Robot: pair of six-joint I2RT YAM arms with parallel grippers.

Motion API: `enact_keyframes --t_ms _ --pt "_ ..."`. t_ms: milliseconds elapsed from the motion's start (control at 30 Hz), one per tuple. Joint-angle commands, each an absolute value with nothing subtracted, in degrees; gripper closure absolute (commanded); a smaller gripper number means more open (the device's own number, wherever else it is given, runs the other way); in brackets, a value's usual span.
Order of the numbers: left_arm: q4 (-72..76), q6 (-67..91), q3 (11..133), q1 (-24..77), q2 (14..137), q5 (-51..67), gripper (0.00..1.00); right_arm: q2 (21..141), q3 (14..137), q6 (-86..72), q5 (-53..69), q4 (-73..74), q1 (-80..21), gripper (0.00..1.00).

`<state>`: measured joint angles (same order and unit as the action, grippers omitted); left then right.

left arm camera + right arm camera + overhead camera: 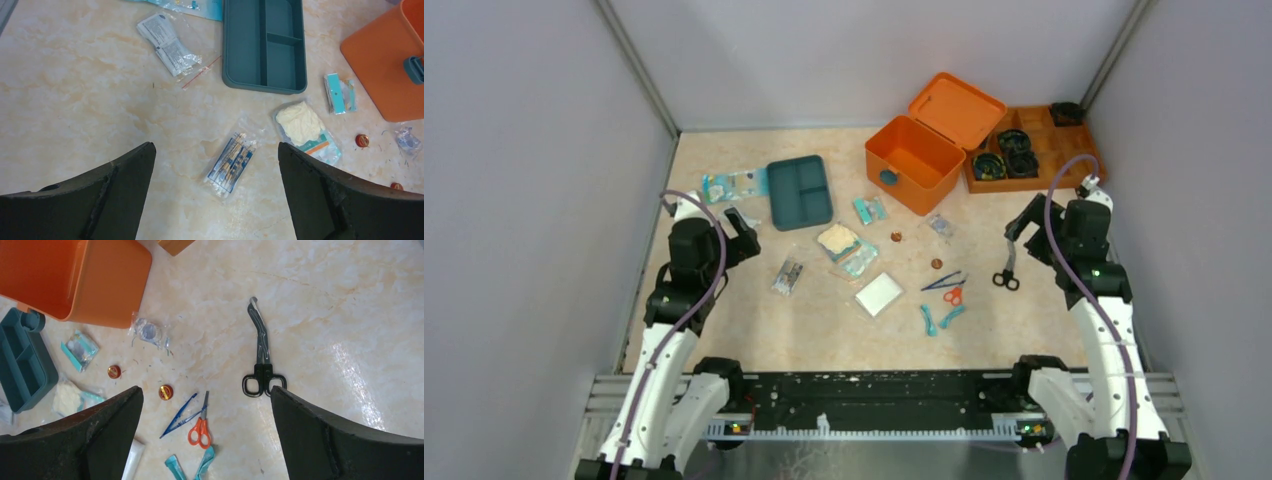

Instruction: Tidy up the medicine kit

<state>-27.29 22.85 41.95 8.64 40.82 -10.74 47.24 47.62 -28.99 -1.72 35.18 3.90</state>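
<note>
The orange medicine kit [916,160] stands open at the back centre with its lid [957,108] tipped back; it also shows in the left wrist view [385,65] and the right wrist view [75,277]. My left gripper [216,150] is open and empty above a swab packet [232,164]. My right gripper [206,392] is open and empty above the table, with black shears [262,357], orange scissors [200,424] and blue tweezers [178,416] below it. The teal compartment tray [800,191] lies left of the kit.
A flat orange divided tray [1046,135] with black items sits at the back right. Loose on the table: a gauze pack [848,247], a white pad [879,294], teal wrappers [939,319], small sachets [870,209], red-gold caps [165,392] and packets [732,184]. Walls close both sides.
</note>
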Motion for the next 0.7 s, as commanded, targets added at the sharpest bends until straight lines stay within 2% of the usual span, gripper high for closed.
enact_keyframes --t_ms 0,133,400,500,667 --pt "-27.95 23.7 41.86 8.95 40.03 -13.33 0.01 46.47 47.99 -28.22 -2.35 34.18 4.04 0.01" --pt "-29.47 23.56 43.44 8.9 40.43 -15.42 0.01 46.96 48.42 -28.01 -3.73 34.93 4.04 0.01" --pt "-28.33 19.19 43.05 8.88 40.04 -12.5 0.01 50.97 49.98 -27.99 3.96 33.33 4.04 0.01" --pt "-27.98 19.16 42.75 8.9 41.93 -11.81 0.01 52.92 50.11 -28.47 7.37 31.9 3.93 0.05" --pt "-28.35 19.67 43.13 8.88 44.18 -11.85 0.01 57.1 52.6 -26.91 5.17 33.52 -1.25 0.05"
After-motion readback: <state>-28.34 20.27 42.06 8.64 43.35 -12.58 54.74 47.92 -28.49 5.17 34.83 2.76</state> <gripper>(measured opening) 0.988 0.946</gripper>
